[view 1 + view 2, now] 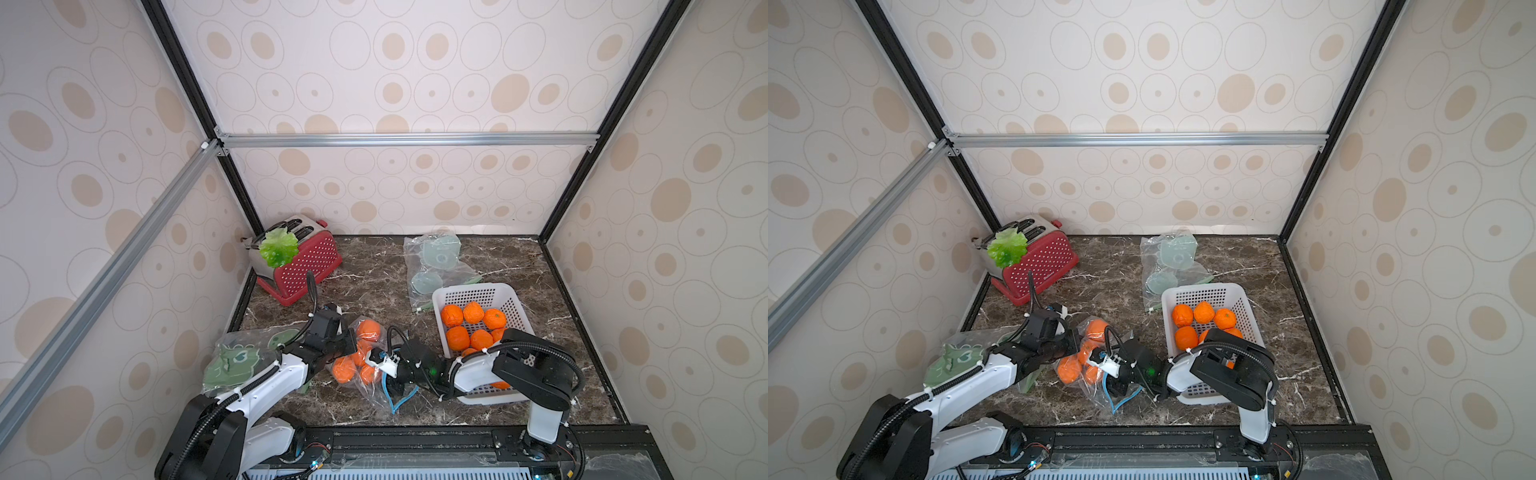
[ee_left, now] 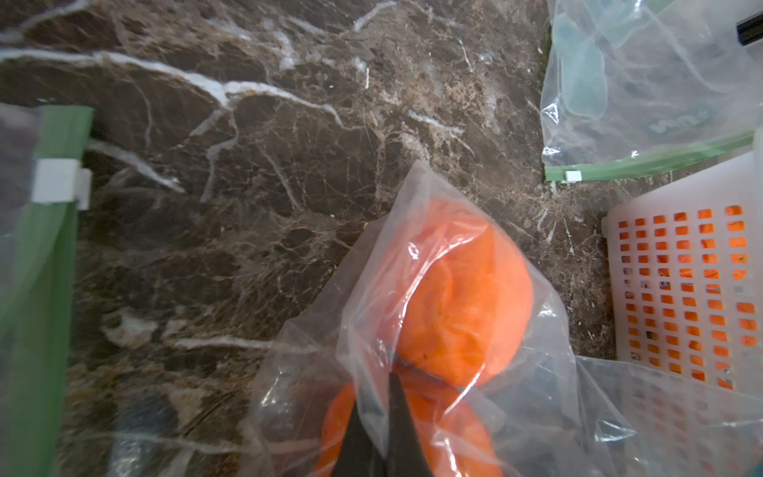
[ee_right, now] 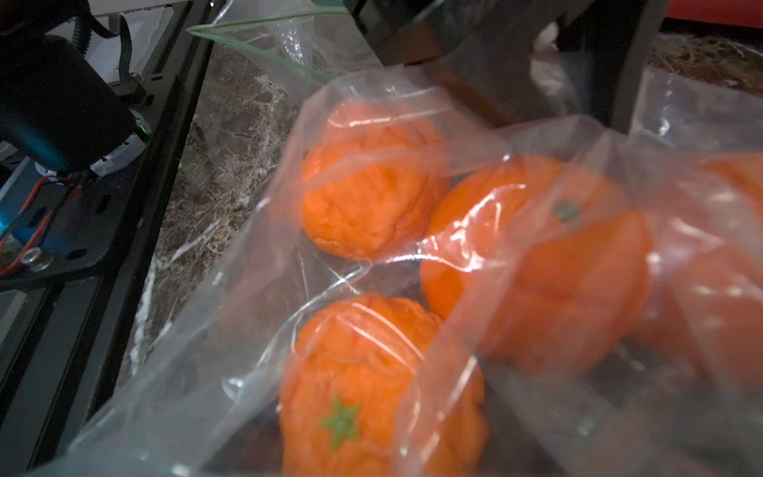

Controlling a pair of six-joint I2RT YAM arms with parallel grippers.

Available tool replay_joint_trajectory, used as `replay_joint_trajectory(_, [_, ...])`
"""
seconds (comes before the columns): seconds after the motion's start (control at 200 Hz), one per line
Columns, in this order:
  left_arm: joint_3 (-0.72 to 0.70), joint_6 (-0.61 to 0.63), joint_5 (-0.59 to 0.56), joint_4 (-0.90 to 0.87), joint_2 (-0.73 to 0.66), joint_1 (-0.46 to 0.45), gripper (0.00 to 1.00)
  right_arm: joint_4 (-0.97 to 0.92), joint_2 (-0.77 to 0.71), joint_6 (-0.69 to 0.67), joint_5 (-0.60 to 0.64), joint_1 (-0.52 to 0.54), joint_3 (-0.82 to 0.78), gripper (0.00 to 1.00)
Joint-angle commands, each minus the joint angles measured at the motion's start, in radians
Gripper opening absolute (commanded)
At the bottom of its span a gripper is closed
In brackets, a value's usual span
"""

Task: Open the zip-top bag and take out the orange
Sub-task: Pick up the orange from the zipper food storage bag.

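Note:
A clear zip-top bag (image 1: 365,392) (image 1: 1094,395) lies at the front middle of the table with several oranges (image 1: 344,370) (image 1: 1069,369) inside. A blue strip (image 1: 395,401) curls at its near end. My left gripper (image 1: 351,340) (image 2: 390,378) is shut on a fold of the bag's film, just above an orange (image 2: 462,289). My right gripper (image 1: 371,358) (image 1: 1096,359) reaches into the bag from the right. Its fingers are hidden in the right wrist view, where four oranges (image 3: 359,392) fill the bag (image 3: 206,351).
A white basket (image 1: 473,291) with several oranges stands at the right, under my right arm. A red toaster (image 1: 307,262) with a green leaf (image 1: 279,247) sits at the back left. Two more zip bags (image 1: 436,262) (image 1: 237,361) lie at the back and at the left.

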Motion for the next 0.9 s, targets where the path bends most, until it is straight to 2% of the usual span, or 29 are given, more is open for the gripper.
replay_joint_trajectory(0.0, [0.037,0.020,-0.085,-0.114,-0.057,0.009,0.00,-0.052,-0.093,-0.028,0.012,0.000,-0.008,0.55])
replay_joint_trajectory(0.125, [0.046,0.030,-0.149,-0.155,-0.106,0.013,0.00,-0.134,-0.176,-0.054,0.049,-0.005,-0.034,0.50])
replay_joint_trajectory(0.436, [0.055,0.037,-0.207,-0.198,-0.144,0.019,0.00,-0.425,-0.412,-0.075,0.081,-0.042,-0.043,0.51])
replay_joint_trajectory(0.686, [0.066,0.047,-0.236,-0.210,-0.158,0.021,0.00,-0.669,-0.630,-0.088,0.008,-0.124,-0.036,0.48])
replay_joint_trajectory(0.791, [0.067,0.048,-0.237,-0.205,-0.154,0.021,0.00,-0.738,-0.681,-0.081,0.033,-0.128,-0.017,0.46])
replay_joint_trajectory(0.891, [0.073,0.048,-0.238,-0.202,-0.152,0.021,0.00,-0.827,-0.715,-0.057,0.106,-0.132,0.021,0.46])
